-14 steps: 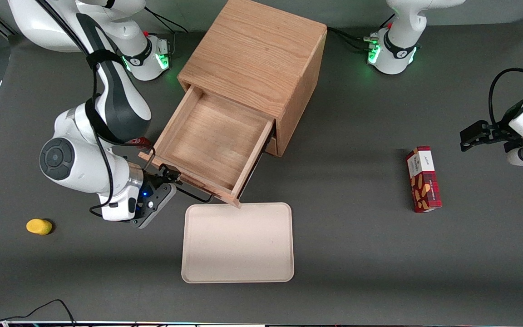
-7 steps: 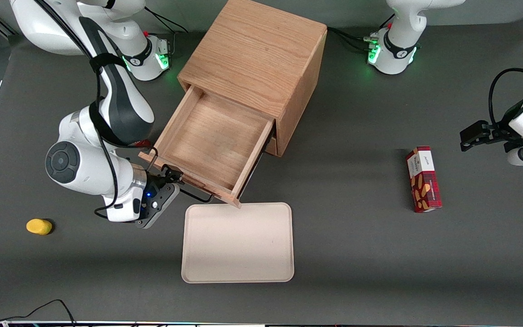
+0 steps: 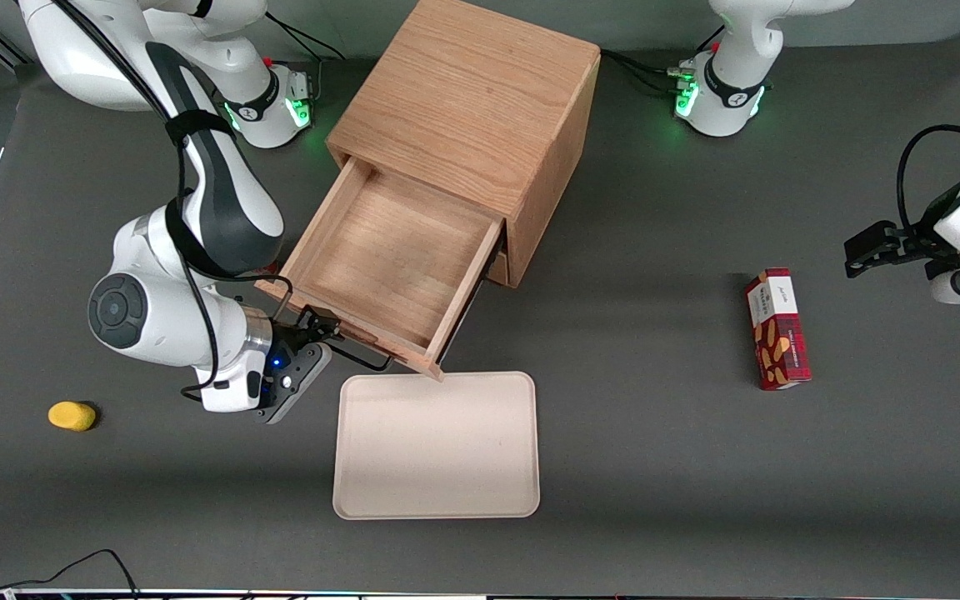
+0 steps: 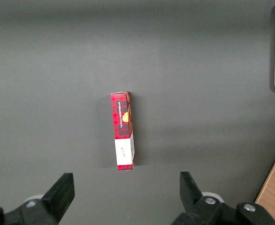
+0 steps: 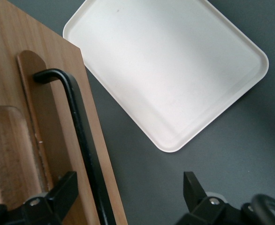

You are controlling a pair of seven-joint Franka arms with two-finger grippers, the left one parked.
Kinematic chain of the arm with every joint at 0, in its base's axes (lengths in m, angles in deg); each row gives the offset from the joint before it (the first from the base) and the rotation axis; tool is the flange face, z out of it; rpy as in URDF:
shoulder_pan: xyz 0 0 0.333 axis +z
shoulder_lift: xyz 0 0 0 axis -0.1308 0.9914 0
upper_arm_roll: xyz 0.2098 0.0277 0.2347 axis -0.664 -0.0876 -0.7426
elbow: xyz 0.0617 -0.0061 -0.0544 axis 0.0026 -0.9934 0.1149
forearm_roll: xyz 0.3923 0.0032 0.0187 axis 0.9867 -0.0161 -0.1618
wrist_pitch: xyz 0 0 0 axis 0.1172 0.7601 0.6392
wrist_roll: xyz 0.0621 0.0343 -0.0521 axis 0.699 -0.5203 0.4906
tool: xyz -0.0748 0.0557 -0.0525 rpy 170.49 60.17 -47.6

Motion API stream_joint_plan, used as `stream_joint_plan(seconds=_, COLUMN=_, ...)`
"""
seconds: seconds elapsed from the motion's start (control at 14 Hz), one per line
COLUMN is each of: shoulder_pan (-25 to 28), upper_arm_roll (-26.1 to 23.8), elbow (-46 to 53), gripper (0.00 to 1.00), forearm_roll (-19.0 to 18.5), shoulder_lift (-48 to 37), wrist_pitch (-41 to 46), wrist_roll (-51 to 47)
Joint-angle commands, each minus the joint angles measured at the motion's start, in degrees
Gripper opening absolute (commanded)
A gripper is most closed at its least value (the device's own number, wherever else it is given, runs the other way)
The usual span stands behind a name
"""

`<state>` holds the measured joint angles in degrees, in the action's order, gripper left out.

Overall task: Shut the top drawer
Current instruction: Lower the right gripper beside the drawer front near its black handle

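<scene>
Tool (image 5: 128, 197) spread wide at top drawer (image 3: 388, 258) handle (image 5: 83, 140); no legible writing.

We see even overhead light throughout, with soft shadows pooling on the dark tabletop (image 3: 655, 467) beneath the cabinet (image 3: 480, 108), mild glare on the pale tray (image 5: 175, 70), and sharp focus in every view.
</scene>
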<state>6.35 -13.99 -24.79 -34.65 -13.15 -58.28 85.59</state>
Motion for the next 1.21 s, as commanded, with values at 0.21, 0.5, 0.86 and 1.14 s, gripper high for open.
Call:
stream_joint_plan(seconds=0.21, shoulder_pan=-1.3, upper_arm_roll=0.0, elbow=1.9, gripper=1.0, forearm_roll=3.7, shoulder_lift=2.0, wrist_pitch=0.6, wrist_roll=2.9)
stream_joint_plan(seconds=0.5, shoulder_pan=-1.3, upper_arm_roll=0.0, elbow=2.0, gripper=1.0, forearm_roll=3.7, shoulder_lift=2.5, wrist_pitch=0.5, wrist_roll=2.9)
stream_joint_plan(seconds=0.86, shoulder_pan=-1.3, upper_arm_roll=0.0, elbow=2.6, gripper=1.0, forearm_roll=4.6, shoulder_lift=3.4, wrist_pitch=0.5, wrist_roll=2.4)
stream_joint_plan(seconds=1.14, shoulder_pan=-1.3, upper_arm_roll=0.1, elbow=2.6, gripper=1.0, forearm_roll=7.1, shoulder_lift=3.7, wrist_pitch=0.5, wrist_roll=1.9)
